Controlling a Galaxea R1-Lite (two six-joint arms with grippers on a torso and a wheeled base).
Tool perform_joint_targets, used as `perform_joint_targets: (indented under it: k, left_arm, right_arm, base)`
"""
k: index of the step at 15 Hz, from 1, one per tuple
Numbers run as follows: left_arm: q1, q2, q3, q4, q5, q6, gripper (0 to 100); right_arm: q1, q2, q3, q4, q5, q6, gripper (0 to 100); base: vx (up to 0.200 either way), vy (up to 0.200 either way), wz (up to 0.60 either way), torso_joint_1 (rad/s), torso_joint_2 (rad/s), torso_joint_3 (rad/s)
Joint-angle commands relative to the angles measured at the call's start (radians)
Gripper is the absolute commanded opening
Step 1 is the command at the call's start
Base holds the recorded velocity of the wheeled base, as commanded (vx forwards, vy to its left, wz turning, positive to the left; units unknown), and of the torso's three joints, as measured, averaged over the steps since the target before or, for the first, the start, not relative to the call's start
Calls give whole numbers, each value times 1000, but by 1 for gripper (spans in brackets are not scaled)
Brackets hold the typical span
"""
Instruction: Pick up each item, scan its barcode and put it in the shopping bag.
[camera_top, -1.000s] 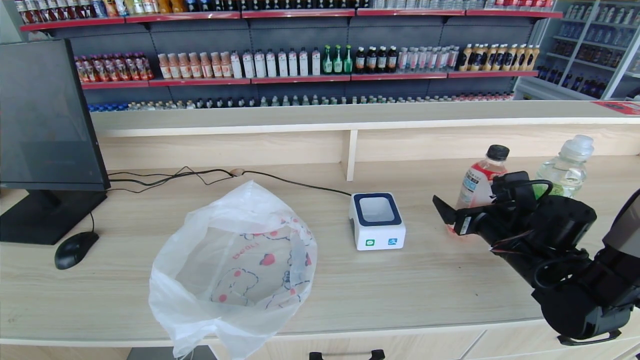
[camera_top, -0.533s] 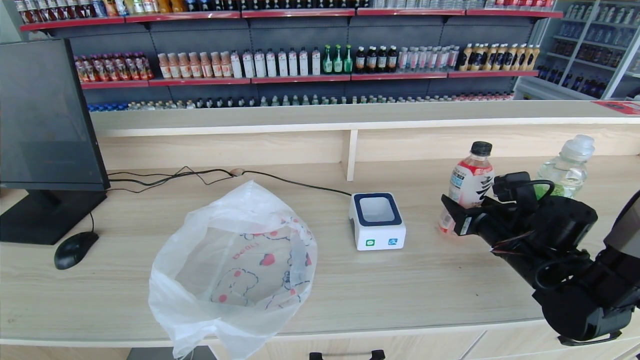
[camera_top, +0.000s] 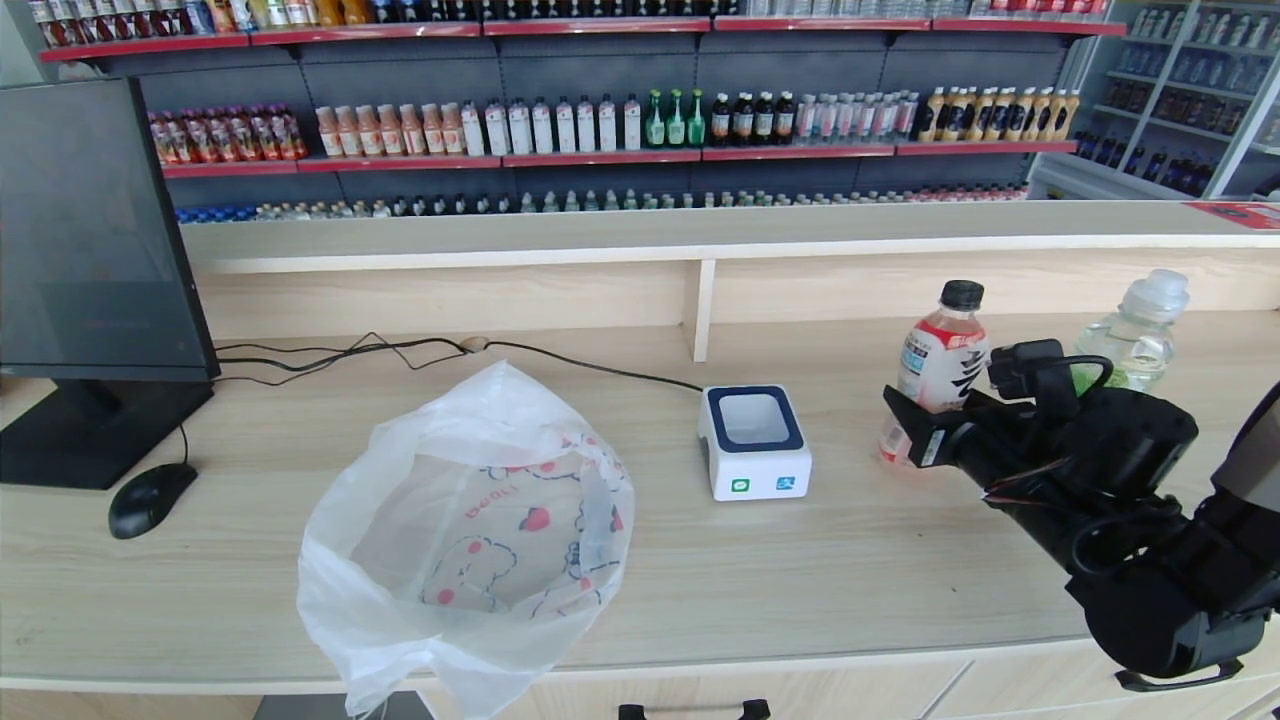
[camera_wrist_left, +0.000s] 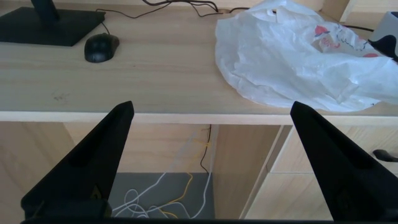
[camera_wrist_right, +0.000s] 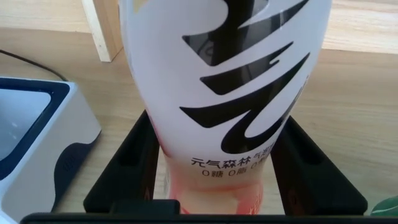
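Since a second ago, the pink drink bottle (camera_top: 935, 365) has gone from leaning to standing upright, and it has shifted a little toward the scanner (camera_top: 754, 440). Over the last half second it has barely moved. Your right end effector (camera_top: 905, 422) is clamped on the bottle's lower body, one finger on each side, as the right wrist view shows. From these views you cannot tell whether the base is off the table (camera_top: 850, 560) or still touching it. The scanner sits just beside the bottle, with its window facing up. The shopping bag (camera_top: 470, 540) lies to the left of the scanner, near the table's front edge, with its mouth open. Your left end effector (camera_wrist_left: 211, 109) hangs in front of the table edge, above the level of the top, with its fingers wide apart and nothing between them.

The main risk is probably the low grip. Most of the bottle stands above the fingers, so a quick swing toward the scanner could pivot it in the grasp or let it slip. The barcode's position is not visible, so the label may need turning before the window can read it, and that turn adds to the slip risk. If you carry the bottle low, its base could catch the scanner's housing and push it. The clear bottle (camera_top: 1130, 340) stands close behind your right wrist, and a backward sweep of the arm could topple it. The bag is limp, so a bottle dropped against its rim could fold the opening shut or drag the bag off the edge.
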Motion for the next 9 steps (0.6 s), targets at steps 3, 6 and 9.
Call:
perform_joint_targets:
  k: [3, 6, 9]
  left_arm:
    - [-2, 1, 0, 0, 0, 0, 100]
    - [0, 1, 0, 0, 0, 0, 100]
    - [0, 1, 0, 0, 0, -2, 100]
  right_arm:
    - [1, -46, 11, -3, 0, -1, 0]
    - [10, -97, 28, -3, 0, -1, 0]
    - [93, -178, 68, -3, 0, -1, 0]
  base:
    - [0, 0, 0, 0, 0, 0]
    - [0, 0, 0, 0, 0, 0]
    - [0, 0, 0, 0, 0, 0]
